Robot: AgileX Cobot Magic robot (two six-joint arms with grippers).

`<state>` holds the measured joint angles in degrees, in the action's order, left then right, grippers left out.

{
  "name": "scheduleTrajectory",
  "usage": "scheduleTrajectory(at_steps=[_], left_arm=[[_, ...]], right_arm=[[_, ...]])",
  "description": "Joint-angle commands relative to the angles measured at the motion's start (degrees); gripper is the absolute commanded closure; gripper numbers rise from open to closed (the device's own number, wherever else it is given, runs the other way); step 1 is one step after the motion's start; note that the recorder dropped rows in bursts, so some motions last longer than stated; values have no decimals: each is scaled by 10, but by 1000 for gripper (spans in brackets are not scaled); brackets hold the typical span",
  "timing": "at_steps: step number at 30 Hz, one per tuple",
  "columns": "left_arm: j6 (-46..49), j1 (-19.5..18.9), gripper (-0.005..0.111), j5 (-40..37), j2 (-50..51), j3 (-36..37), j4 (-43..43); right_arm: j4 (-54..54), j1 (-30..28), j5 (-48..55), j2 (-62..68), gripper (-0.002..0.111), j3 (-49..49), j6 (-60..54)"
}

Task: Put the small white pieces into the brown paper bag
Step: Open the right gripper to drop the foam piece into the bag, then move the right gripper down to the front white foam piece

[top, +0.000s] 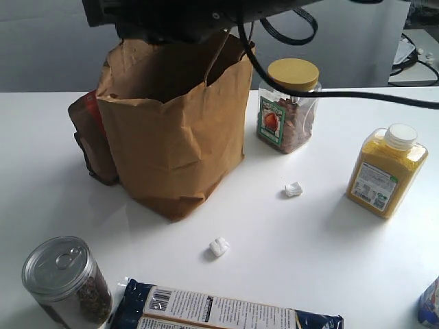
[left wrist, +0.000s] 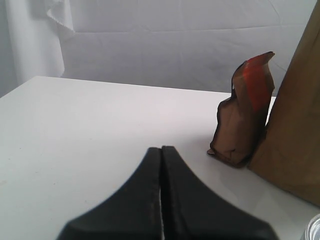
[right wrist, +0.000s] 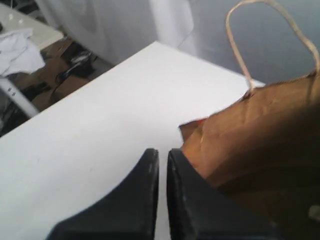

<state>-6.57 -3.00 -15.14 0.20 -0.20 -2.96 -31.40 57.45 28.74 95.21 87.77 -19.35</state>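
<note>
Right gripper (right wrist: 161, 156): jaws almost together, a thin slit between them, and no white piece shows there. It hangs at the far left rim of the brown paper bag (top: 171, 130), close to a string handle (right wrist: 270, 30).

Left gripper (left wrist: 161, 150): jaws pressed together, empty, well above the table left of the dark pouch (left wrist: 245, 115).

Two small white pieces lie outside the bag. One (top: 293, 189) is right of it, on the near side of the yellow-lidded jar (top: 291, 103). The other (top: 219, 247) is nearer, off the bag's near right corner. A third shows inside the bag.

Judgement: the step is fetching a piece.

- Open wide before descending.
- Straddle the lump squarely.
- Close gently, as light foam may skid.
- Keep clear of the jar.
- Release well inside the bag's mouth, away from the handle.
</note>
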Motion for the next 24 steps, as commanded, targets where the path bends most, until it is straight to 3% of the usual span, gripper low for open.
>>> scheduleTrajectory(at_steps=[1,5,9,15,20,24], left_arm=[[-3,4,107,3,-2,2,4],[-3,4,107,3,-2,2,4],[-3,4,107,3,-2,2,4],[-3,4,107,3,-2,2,4],[-3,4,107,3,-2,2,4],[-3,4,107,3,-2,2,4]], right_arm=[[30,-2,179,-10,108,4,5],[116,14,243,-17,108,-6,73],[265,56,179,-68,108,-80,197],[276,64,75,-142,108,-254,274],[303,64,63,-131,108,-337,315],[348,64,63,-105,95,-364,341]])
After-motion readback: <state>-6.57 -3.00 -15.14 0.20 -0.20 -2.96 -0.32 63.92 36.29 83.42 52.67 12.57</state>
